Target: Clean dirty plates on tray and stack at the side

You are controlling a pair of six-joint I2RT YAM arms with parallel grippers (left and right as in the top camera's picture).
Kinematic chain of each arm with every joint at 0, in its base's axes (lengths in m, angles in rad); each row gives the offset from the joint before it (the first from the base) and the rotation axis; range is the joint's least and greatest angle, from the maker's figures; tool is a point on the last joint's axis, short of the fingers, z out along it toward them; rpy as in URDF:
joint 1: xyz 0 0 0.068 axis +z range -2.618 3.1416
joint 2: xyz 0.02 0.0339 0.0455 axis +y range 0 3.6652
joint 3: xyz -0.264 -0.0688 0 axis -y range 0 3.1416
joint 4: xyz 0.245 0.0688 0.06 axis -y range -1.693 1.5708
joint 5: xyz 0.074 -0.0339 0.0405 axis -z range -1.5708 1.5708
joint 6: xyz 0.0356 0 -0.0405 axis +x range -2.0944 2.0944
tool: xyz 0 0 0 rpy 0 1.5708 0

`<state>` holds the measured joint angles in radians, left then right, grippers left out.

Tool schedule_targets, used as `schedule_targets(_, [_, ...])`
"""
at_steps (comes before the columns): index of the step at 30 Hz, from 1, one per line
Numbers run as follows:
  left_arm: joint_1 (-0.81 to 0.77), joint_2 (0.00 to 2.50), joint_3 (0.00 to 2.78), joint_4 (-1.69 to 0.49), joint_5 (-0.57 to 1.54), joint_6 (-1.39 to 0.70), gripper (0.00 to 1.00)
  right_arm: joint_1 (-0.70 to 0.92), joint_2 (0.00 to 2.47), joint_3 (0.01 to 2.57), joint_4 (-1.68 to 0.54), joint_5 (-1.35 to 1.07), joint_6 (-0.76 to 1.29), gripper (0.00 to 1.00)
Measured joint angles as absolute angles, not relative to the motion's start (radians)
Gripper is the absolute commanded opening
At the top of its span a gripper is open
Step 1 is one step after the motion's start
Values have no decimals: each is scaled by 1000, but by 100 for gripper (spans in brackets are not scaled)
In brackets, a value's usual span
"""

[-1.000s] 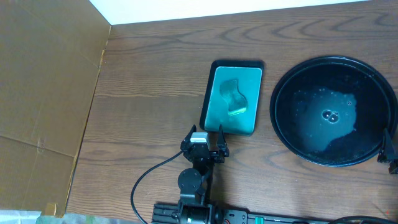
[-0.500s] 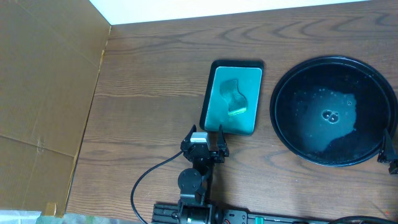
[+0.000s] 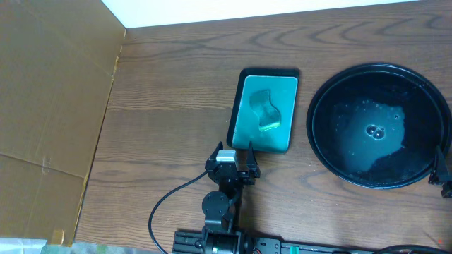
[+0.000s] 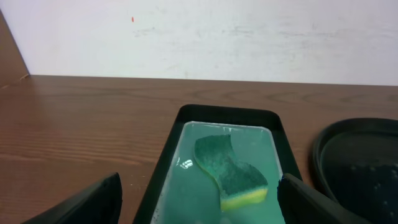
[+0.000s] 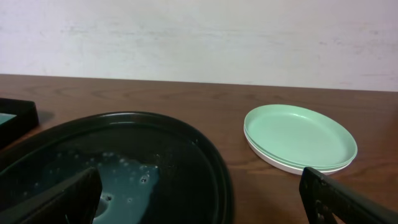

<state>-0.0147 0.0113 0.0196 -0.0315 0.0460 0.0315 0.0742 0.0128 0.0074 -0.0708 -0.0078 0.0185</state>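
Observation:
The large round black tray [image 3: 325, 92] sits at the right, wet with droplets and holding no plates; it also shows in the right wrist view [image 5: 199, 155] and the left wrist view [image 4: 323, 155]. The plates [image 5: 300, 135] lie stacked on the table to the right of the tray, seen only in the right wrist view, pale green-white. My left gripper [image 3: 232, 156] is open and empty, just in front of the teal tray. My right gripper [image 3: 443, 173] is at the frame's right edge by the black tray's rim; its fingers are spread wide and empty in the wrist view [image 5: 199, 199].
A small rectangular teal tray [image 3: 247, 88] with a black edge holds a green and yellow sponge [image 3: 267, 111], also shown in the left wrist view [image 4: 231, 172]. A brown cardboard panel [image 3: 49, 106] covers the left side. A white wall runs along the far edge.

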Motion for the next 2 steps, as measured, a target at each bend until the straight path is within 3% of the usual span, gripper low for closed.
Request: schedule_targets(2, [-15,11,20,-31,46,31,80,74,13,7,-71,-8,19,99])
